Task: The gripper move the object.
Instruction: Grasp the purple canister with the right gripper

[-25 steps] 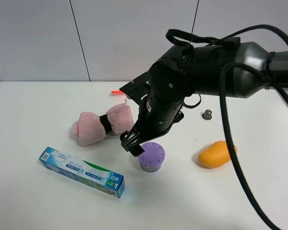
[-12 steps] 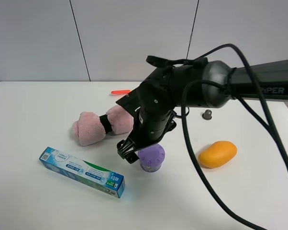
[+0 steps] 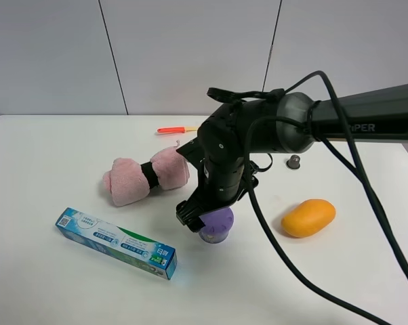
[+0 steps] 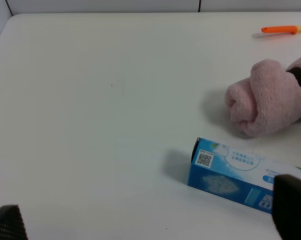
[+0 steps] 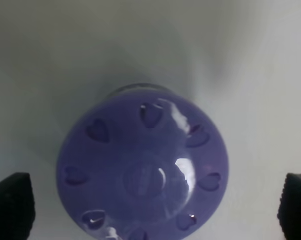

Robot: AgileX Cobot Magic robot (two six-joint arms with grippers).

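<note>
The purple container (image 3: 219,223) with a lilac lid stands upright on the white table, right of the toothpaste box. My right gripper (image 3: 205,217) hangs straight over it, low, with its black fingers (image 3: 188,215) spread to either side. In the right wrist view the lid with heart-shaped dents (image 5: 143,167) fills the middle, and the two fingertips (image 5: 10,205) sit far apart at the picture's edges, clear of the container. The right gripper (image 5: 153,206) is open. My left gripper (image 4: 150,220) is open and empty above the table, near the box.
A blue toothpaste box (image 3: 116,242) lies at front left, also in the left wrist view (image 4: 240,177). A pink plush bow (image 3: 146,176) lies behind it. An orange mango (image 3: 308,217) lies to the right, a small grey knob (image 3: 293,162) behind it, and an orange-red-handled tool (image 3: 171,129) at the back.
My right arm has dropped and swung so the gripper came down over the purple container. The container and other things have not moved.
</note>
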